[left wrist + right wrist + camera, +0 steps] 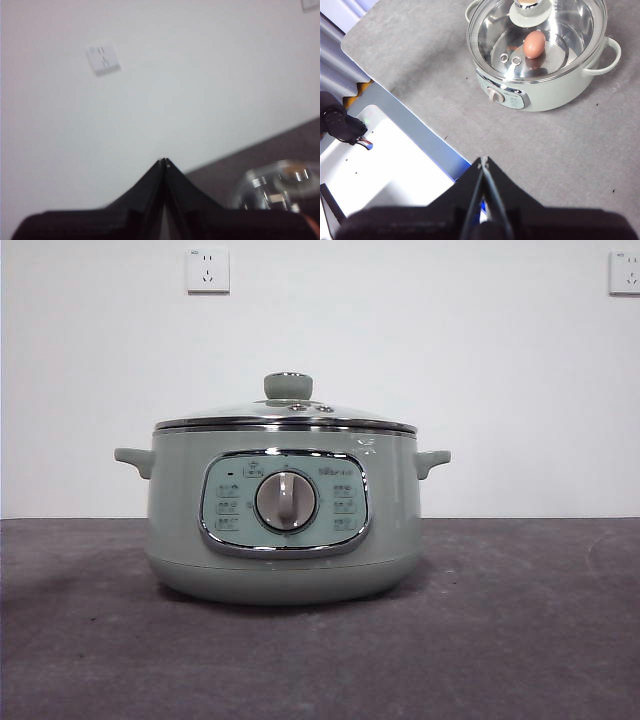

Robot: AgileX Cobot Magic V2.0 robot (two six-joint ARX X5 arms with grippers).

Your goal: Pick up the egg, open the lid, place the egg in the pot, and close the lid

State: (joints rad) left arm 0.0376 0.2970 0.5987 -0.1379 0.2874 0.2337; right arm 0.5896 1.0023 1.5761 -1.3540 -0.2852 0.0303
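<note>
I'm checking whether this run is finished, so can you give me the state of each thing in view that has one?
lid: closed, seated on the pot.
pot: upright on the table, covered.
egg: inside the pot, seen through the glass.
left pincer: shut, empty, clear of the pot.
right pincer: shut, empty, raised away from the pot.

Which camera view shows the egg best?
The right wrist view: the egg lies inside the pot, seen through the closed glass lid. The front view hides it behind the pot's wall; the left wrist view shows only a blurred part of it.

Egg in lidded pot
</note>
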